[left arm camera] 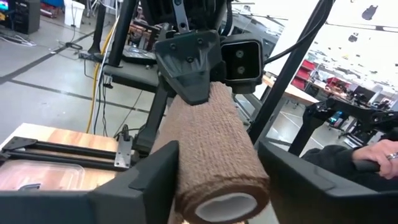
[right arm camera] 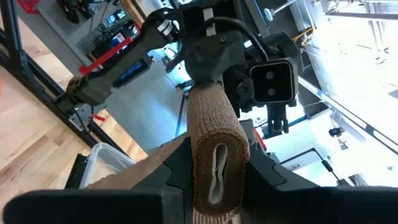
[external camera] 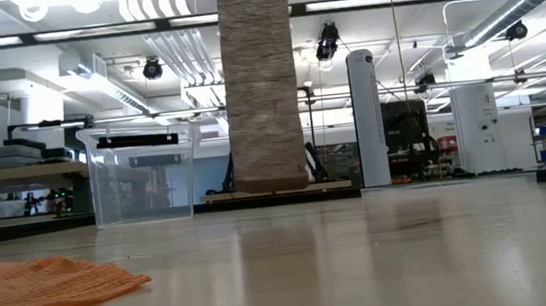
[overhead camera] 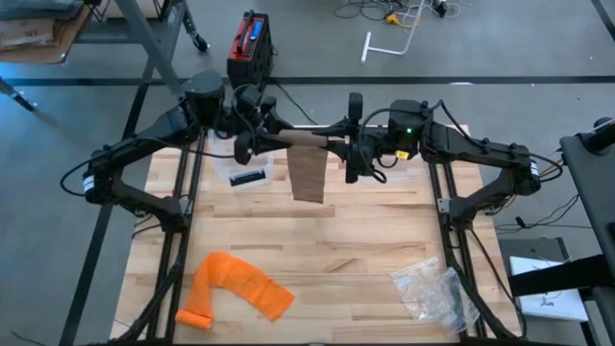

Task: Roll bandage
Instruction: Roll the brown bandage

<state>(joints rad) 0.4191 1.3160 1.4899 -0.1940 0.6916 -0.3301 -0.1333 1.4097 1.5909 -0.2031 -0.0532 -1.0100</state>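
Bandage roll (overhead camera: 309,137) hangs level between my two pincers, well above the bench (overhead camera: 307,259); its loose tail (overhead camera: 307,175) drops straight down from it.

Risk, as I judge it: my left pincer (left arm camera: 214,186) holds its end of the roll, fingers part open, touching it on either side. If both pincers slacken now, the roll drops and unwinds.

Right pincer pinches its end of the roll flat; the core is squeezed to a slit.

Both arms are looking matte black with loose black cables, and the right arm (overhead camera: 480,159) is showing a green light.
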